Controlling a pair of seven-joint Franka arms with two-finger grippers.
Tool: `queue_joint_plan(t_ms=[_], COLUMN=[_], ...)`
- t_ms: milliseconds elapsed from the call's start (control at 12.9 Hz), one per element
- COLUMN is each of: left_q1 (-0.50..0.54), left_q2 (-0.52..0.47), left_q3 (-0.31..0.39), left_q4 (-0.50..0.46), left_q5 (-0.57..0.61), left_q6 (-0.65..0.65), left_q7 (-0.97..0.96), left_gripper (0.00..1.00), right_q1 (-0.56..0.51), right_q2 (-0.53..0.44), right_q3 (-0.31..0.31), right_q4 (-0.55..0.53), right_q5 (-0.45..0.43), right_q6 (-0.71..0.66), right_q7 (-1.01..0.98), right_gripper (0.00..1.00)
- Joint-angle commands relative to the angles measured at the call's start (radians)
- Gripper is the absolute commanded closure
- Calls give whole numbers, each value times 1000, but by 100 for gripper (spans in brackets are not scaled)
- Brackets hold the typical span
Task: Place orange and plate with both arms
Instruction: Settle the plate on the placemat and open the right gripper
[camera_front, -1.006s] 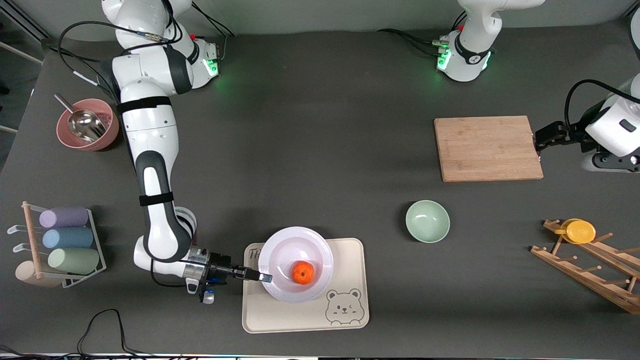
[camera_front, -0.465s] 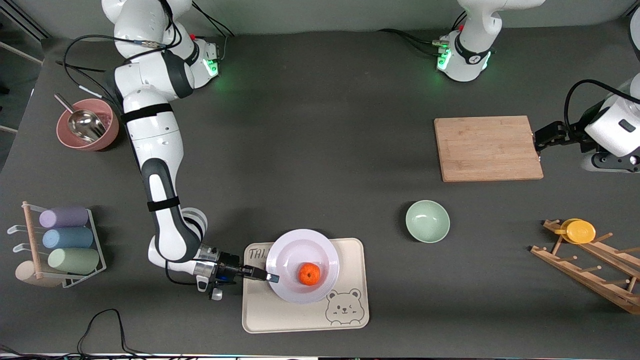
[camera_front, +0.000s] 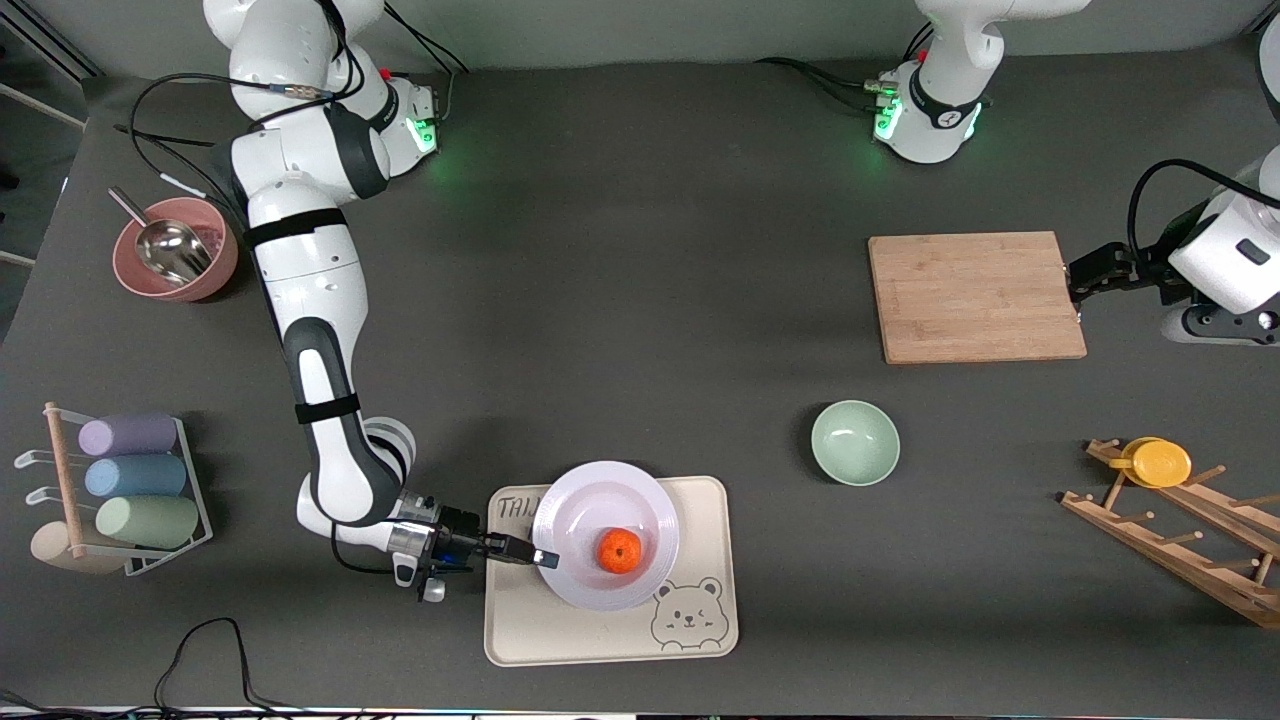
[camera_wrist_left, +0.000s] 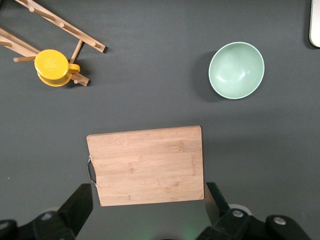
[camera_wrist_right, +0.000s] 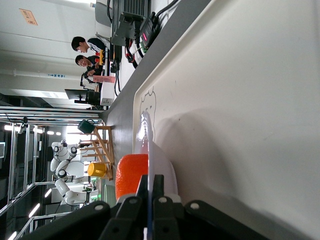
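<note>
1. Right gripper (camera_front: 545, 557): you are pinching the rim of the plate (camera_front: 590, 520) between closed fingers, at the plate's edge toward the right arm's end of the table. In the right wrist view the fingertips (camera_wrist_right: 159, 186) are clamping the thin white rim edge-on.
2. Plate: it is sitting on the cream tray (camera_front: 700, 510), overhanging the tray's edge that is farther from the front camera. Whether it is lying flat or slightly raised, you cannot tell.
3. Orange (camera_front: 620, 550): it is resting in the plate's well, off-centre, nearer the front camera than the plate's middle. The right wrist view is showing it (camera_wrist_right: 131, 175) just past the pinched rim.
4. Tray: a bear drawing (camera_front: 688, 614) is occupying its corner nearest the camera, toward the left arm's end.
5. Left gripper (camera_front: 1085, 278): you are holding it, fingers spread, at the edge of the wooden cutting board (camera_front: 975, 296), and the arm is waiting there. In the left wrist view the fingertips (camera_wrist_left: 80, 202) are flanking the board (camera_wrist_left: 146, 165).
6. Green bowl (camera_front: 855, 442): it is standing on the table between board and tray, nearer the camera than the board.
7. Yellow cup (camera_front: 1158, 463): it is hanging on the wooden rack (camera_front: 1180, 545) at the left arm's end.
</note>
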Motion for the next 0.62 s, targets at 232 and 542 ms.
queue_joint_plan(t_ms=[232, 542], left_q1=[-15, -15], left_q2=[-6, -6], left_q3=[9, 9], left_q4=[-3, -4], left_q5=[2, 2], left_q6=[-13, -15], left_q7=[10, 8], left_gripper=[0, 0], right_q1=[-15, -23], right_q2=[14, 10], right_q3=[14, 15], right_q4=[47, 48], right_q5=[3, 2], right_q6=[-2, -5], right_q7=[-2, 1], right_gripper=[0, 0])
